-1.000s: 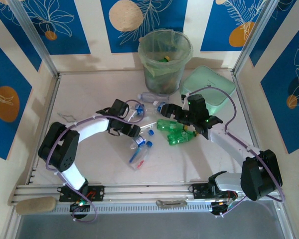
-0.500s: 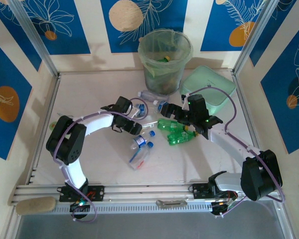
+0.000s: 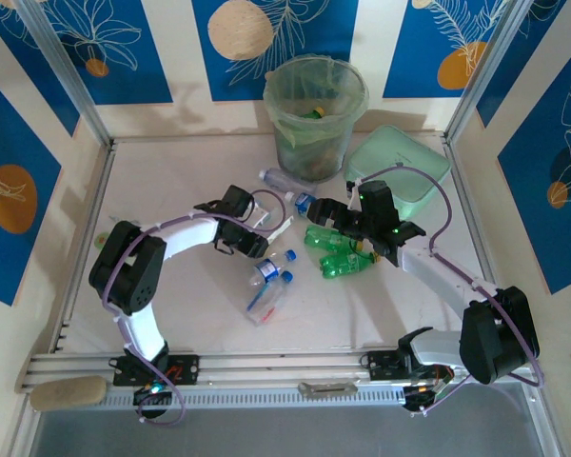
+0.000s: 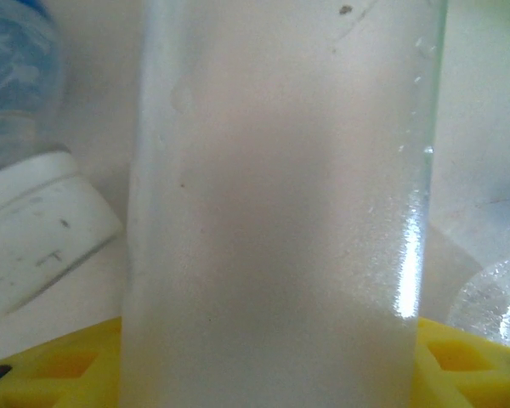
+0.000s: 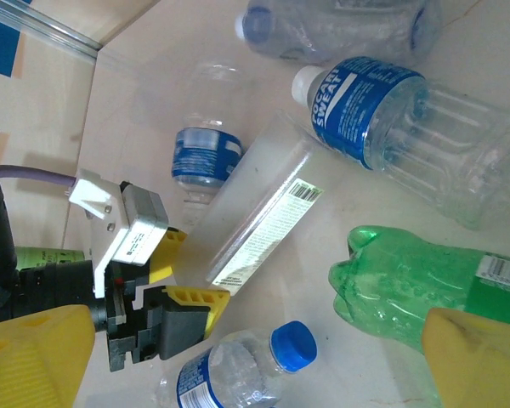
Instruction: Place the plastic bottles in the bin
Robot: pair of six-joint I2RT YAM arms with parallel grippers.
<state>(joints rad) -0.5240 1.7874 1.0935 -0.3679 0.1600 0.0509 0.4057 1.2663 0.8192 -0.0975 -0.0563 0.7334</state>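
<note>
**Eight bottles on the table, more in the bin**

The left gripper (image 5: 187, 272) clamps the end of a frosted bottle (image 5: 255, 204). Five other clear bottles (image 3: 266, 303) and two green bottles (image 3: 325, 238) lie near it on the table (image 3: 171, 171). The right gripper (image 3: 352, 233) hangs wide open over the green pair. The lined bin (image 3: 295, 143) behind them holds several bottles, one of them green.

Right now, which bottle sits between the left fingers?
The frosted bottle with the white barcode label, lying flat; its end is between the left fingers. The others nearby carry blue labels or are green.

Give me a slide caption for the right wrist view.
Left gripper grips the end of a clear bottle lying beside a blue-labelled bottle and a green bottle on the table.
</note>
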